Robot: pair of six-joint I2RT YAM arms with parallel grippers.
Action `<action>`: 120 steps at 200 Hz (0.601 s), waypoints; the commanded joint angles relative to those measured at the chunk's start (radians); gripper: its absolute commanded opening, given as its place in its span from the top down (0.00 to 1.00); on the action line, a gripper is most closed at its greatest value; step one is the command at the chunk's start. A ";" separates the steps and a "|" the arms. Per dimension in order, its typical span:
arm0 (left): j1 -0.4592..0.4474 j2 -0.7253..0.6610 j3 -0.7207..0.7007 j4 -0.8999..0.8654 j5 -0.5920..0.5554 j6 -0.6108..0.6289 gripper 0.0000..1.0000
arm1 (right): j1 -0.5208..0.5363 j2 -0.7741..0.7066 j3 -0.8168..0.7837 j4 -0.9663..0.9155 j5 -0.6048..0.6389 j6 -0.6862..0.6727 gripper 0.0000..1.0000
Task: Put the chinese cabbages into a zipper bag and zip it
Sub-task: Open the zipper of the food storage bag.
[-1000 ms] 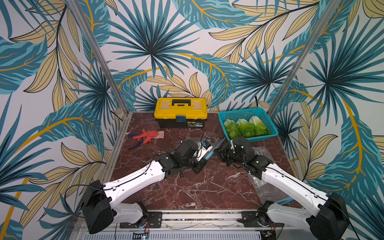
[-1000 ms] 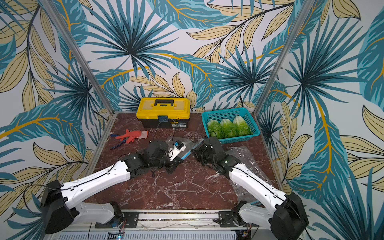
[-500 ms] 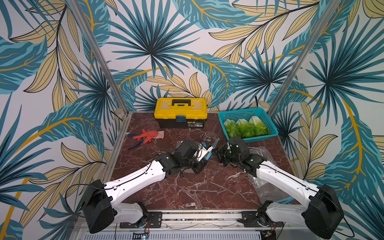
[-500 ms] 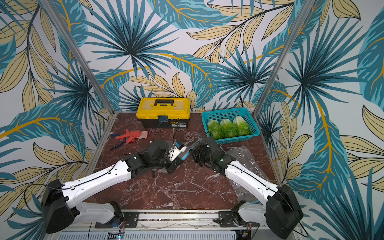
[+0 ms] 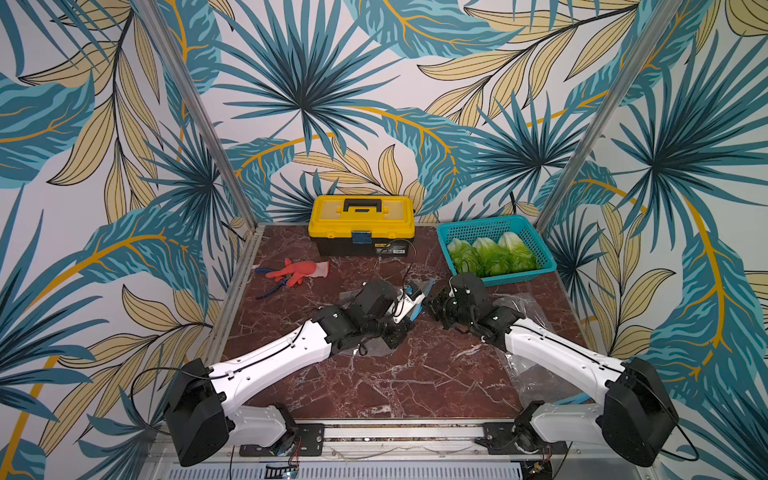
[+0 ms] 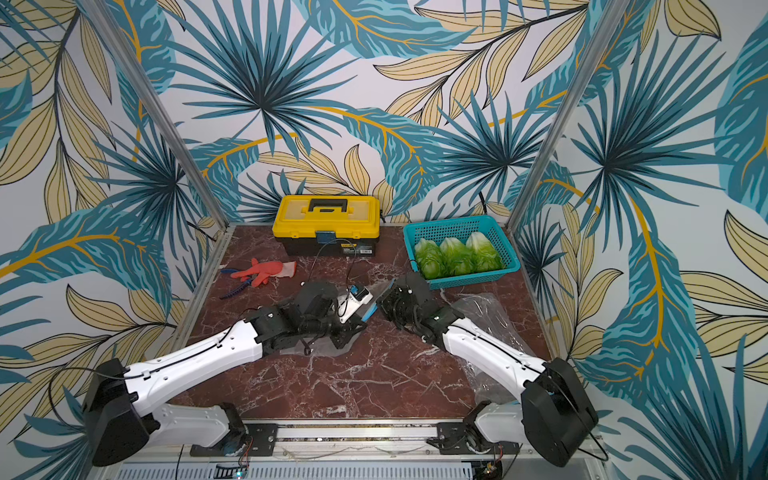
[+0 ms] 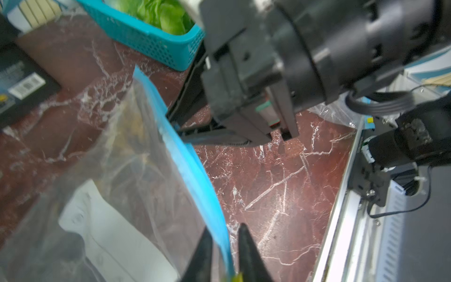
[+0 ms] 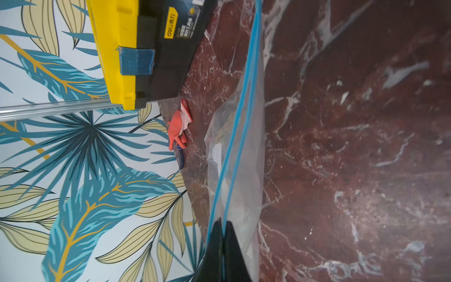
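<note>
Your right gripper point(image 8: 220, 223) pinches the zipper bag point(image 8: 244, 175) at its rim. Your left gripper point(image 7: 224, 229) straddles that rim, unclenched. The chinese cabbages point(image 5: 492, 255) lie just beyond your right arm.

You'll find the three chinese cabbages point(image 5: 494, 255) lying side by side in the teal basket point(image 5: 521, 276) at the far right of the counter point(image 5: 374, 374), crinkled green tops toward the near side and pale ends away. The clear zipper bag point(image 7: 136, 171) is held edge-up mid-counter, its blue zip strip pinched in the right hand point(image 8: 222, 223).
</note>
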 commanded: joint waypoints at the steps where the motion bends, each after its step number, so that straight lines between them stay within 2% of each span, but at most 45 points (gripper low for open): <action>1: 0.041 -0.063 0.042 -0.066 -0.013 -0.094 0.56 | 0.002 -0.066 0.030 -0.003 0.195 -0.289 1.00; 20: 0.162 -0.116 0.053 -0.076 0.094 -0.240 0.46 | 0.003 -0.113 0.093 0.002 0.257 -0.567 1.00; 36: 0.270 -0.115 0.107 -0.070 0.231 -0.346 0.43 | 0.008 -0.114 0.169 0.015 0.169 -0.768 1.00; 47: 0.316 -0.083 0.165 -0.066 0.320 -0.410 0.40 | 0.015 -0.108 0.194 0.040 0.094 -0.845 1.00; 66: 0.355 -0.004 0.261 -0.059 0.499 -0.518 0.29 | 0.016 -0.072 0.213 0.075 -0.052 -0.874 1.00; 77: 0.360 0.033 0.280 -0.036 0.579 -0.570 0.25 | 0.020 -0.045 0.229 0.069 -0.095 -0.860 1.00; 98: 0.360 0.043 0.237 0.063 0.646 -0.620 0.17 | 0.042 -0.017 0.236 0.083 -0.112 -0.852 1.00; 120: 0.361 0.060 0.208 0.085 0.693 -0.600 0.15 | 0.059 0.010 0.246 0.094 -0.129 -0.826 1.00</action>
